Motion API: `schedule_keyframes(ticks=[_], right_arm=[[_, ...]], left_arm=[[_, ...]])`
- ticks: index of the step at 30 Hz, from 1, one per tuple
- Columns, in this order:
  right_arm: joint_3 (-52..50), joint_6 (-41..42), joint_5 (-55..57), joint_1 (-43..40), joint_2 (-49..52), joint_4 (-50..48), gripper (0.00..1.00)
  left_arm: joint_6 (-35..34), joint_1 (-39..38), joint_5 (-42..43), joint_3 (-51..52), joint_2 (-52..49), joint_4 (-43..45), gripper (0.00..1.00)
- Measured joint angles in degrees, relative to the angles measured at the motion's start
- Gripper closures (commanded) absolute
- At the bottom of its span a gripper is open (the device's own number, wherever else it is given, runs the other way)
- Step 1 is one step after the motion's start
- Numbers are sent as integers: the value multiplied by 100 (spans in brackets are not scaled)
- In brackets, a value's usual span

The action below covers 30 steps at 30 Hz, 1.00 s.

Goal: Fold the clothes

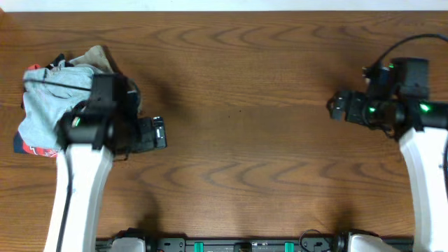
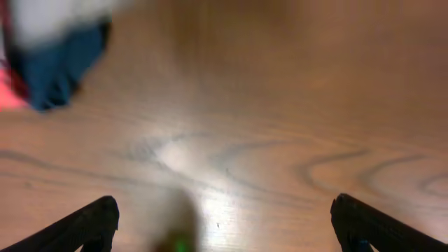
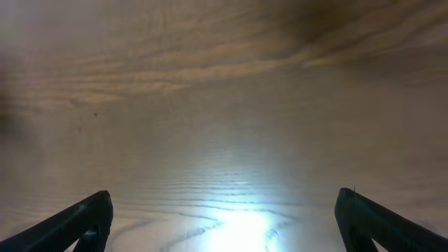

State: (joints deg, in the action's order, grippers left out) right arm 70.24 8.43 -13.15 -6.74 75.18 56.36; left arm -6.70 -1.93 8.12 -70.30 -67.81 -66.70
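Note:
The pale blue-grey garment (image 1: 47, 101) lies crumpled in a pile at the far left of the table. It also shows as a blurred pale patch in the top left corner of the left wrist view (image 2: 56, 14). My left gripper (image 1: 155, 133) is just right of the pile, open and empty, over bare wood (image 2: 224, 225). My right gripper (image 1: 334, 107) is far off at the right side, open and empty over bare wood (image 3: 224, 224). My left arm hides part of the pile.
An olive-tan garment (image 1: 98, 59) sits at the pile's top right. A red garment (image 1: 31, 148) peeks out beneath, also in the left wrist view (image 2: 7, 91) beside a dark blue piece (image 2: 59, 59). The wooden table (image 1: 245, 84) fills the view.

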Motion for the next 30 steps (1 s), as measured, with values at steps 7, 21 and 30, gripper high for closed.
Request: schedule_keyframes(ticks=[7,21,30], right_arm=[[-494,0,256,-44,-1502,-444,1],[-2863,57,380,-44,-3480,-444,1],[-2951,74,393,-44,-3432,293,1]], left_arm=[[291,0,-358,564,2717,413,2],[264,0,-514,1075,4798,560,2],[262,0,-514,1078,4798,562,2]])
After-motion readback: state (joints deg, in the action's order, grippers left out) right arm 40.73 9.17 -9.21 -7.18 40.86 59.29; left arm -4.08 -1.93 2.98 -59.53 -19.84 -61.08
